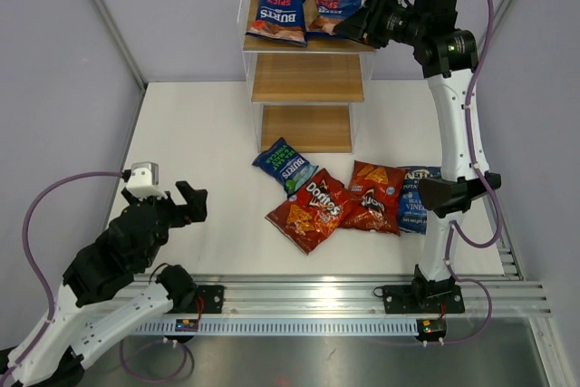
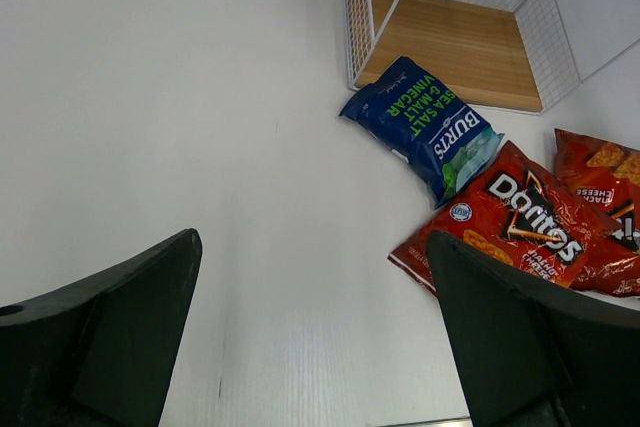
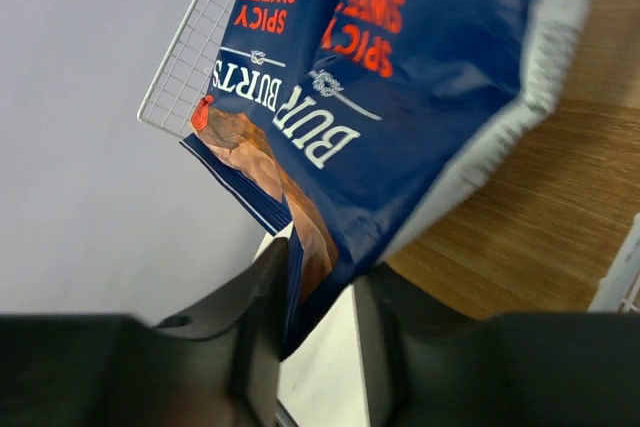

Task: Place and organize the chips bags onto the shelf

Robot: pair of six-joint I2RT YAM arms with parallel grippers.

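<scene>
Left gripper (image 1: 193, 203): we see its fingers spread wide, holding nothing, above the table (image 1: 199, 133) at near left.
Right gripper (image 1: 355, 26): at the top board of the shelf (image 1: 308, 77); fingers slightly apart, with the edge of the right Burts (image 1: 333, 2) between them.
Top board: left Burts (image 1: 278, 11) and right Burts lie side by side, touching.
Table: we count a third Burts (image 1: 285, 165), left Doritos (image 1: 311, 210), right Doritos (image 1: 376, 195) and a blue bag (image 1: 419, 198) clustered before the shelf.

shelf (image 1: 308, 88): three wood tiers
top tier (image 1: 337, 43): two Burts bags (image 1: 279, 12) (image 1: 335, 4), side by side, the right one tilted
bench (image 1: 199, 133): third Burts bag (image 1: 286, 166), two Doritos bags (image 1: 311, 211) (image 1: 374, 197), bigger blue bag (image 1: 419, 198)
</scene>
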